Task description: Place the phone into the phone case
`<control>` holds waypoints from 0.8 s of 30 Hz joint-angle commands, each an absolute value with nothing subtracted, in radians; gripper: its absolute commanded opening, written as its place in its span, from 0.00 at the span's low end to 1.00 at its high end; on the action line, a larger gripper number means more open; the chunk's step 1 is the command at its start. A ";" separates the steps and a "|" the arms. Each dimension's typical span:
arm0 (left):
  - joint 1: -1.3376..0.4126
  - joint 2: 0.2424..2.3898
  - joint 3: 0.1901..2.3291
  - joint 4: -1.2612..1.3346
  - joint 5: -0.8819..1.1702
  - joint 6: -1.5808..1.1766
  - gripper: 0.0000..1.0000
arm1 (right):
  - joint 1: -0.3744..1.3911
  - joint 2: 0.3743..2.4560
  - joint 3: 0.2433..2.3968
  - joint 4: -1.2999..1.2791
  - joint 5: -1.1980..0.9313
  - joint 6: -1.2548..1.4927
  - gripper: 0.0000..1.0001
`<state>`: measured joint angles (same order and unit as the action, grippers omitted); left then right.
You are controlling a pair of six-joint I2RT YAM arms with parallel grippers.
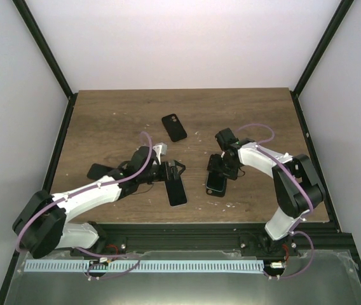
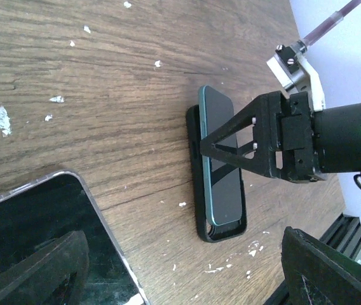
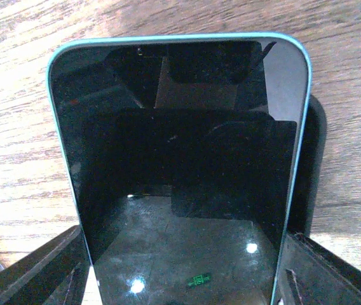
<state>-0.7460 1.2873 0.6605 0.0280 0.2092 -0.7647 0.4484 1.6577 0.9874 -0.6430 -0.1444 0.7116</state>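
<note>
The phone lies flat, screen up, on the wooden table near its front edge, just ahead of the left gripper. A metal rim runs round its dark glass: the phone's own frame, with no case round it. The left gripper is released, fingers spread wide, one over the phone's corner and the other well clear of it. To the right, a teal-rimmed phone rests screen up on a black case, shifted sideways so the case shows along one long edge. The right gripper straddles it with a finger close against each long edge — whether it squeezes or merely brackets I cannot tell. Farther back lies a black cover with a corner camera cutout, apart from both
</note>
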 commanded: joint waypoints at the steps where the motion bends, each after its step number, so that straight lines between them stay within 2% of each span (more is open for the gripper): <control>1: -0.743 1.303 0.658 0.043 0.224 -0.761 0.84 | 0.460 1.628 0.991 -0.680 -0.139 0.694 0.63; 24: -0.744 1.308 0.660 0.048 0.235 -0.762 0.84 | 0.461 1.563 0.955 -0.687 -0.153 0.671 0.63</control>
<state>-0.7456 1.3006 0.6601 0.0280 0.2283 -0.7650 0.4488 1.5963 0.9607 -0.6727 -0.1551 0.6849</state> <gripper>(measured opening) 0.843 0.765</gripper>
